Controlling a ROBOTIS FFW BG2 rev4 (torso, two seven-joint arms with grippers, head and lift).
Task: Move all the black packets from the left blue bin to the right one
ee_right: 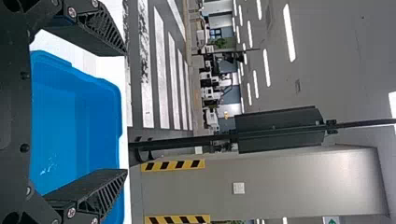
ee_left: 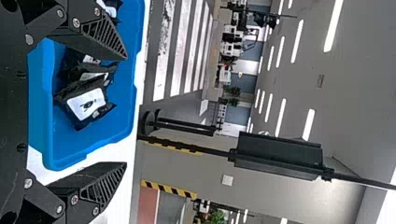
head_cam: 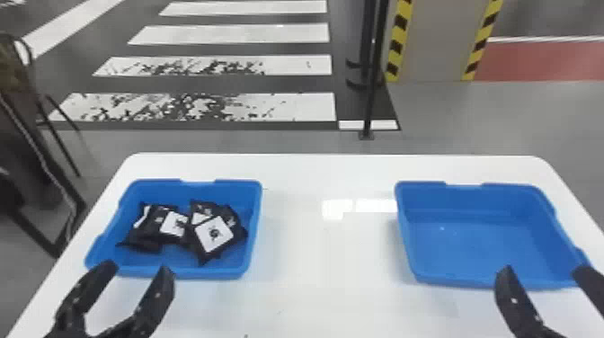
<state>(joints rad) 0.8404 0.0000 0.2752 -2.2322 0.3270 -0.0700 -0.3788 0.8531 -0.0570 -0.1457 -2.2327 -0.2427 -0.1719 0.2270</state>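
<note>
My head view gives me the black packets [head_cam: 213, 233] heaped in the left blue bin [head_cam: 224, 273], with the left gripper [head_cam: 137, 268] and right gripper [head_cam: 544, 270] near the bins (both sets of jaws spread apart), while my left wrist view adds ceiling lights [ee_left: 297, 42].

Raised walls of left blue bin [head_cam: 215, 273] and right bin [head_cam: 454, 279] flank open table [head_cam: 328, 269].

You've got black packets [head_cam: 215, 234] overlapping inside the left blue bin [head_cam: 215, 272], some part-hidden (count unclear). Well right of it, your right gripper [head_cam: 543, 271] runs off the head view's edge.
</note>
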